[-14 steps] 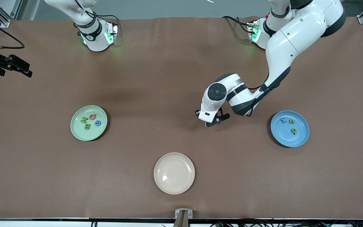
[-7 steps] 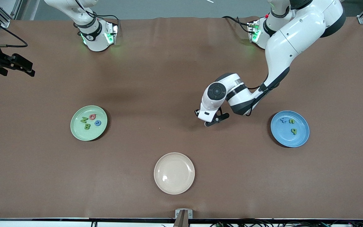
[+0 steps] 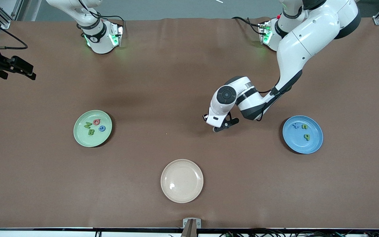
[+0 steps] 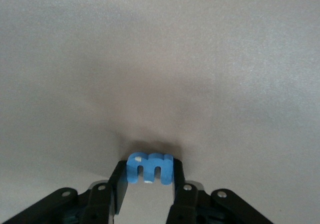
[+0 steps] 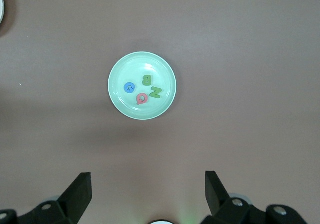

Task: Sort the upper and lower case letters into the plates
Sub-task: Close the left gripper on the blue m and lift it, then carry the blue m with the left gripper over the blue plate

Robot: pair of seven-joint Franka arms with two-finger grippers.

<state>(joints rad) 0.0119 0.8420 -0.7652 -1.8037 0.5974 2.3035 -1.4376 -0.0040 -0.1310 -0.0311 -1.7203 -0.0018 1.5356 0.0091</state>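
Note:
My left gripper (image 3: 220, 127) is low over the bare table between the two plates, shut on a blue letter m (image 4: 150, 165), which shows between its fingertips in the left wrist view (image 4: 149, 176). The pale green plate (image 3: 81, 138) holds several letters: a green Z (image 3: 87, 125), a green B (image 3: 91, 132), a pink one (image 3: 97, 122) and a blue one (image 3: 102, 128). The bright blue plate (image 3: 303, 146) holds a blue x (image 3: 295, 125), a green n (image 3: 304, 126) and a green q (image 3: 306, 137). My right gripper (image 5: 148, 184) is open and empty, high over the table; its view looks down on the green plate (image 5: 155, 66).
An empty cream-beige plate (image 3: 182, 194) lies near the table's front edge, nearer the front camera than both other plates. The right gripper (image 3: 13, 70) shows at the right arm's end of the table. The arm bases stand along the table's back edge.
My left gripper with the blue m has shifted very slightly toward the right arm's end. The right gripper has barely moved.

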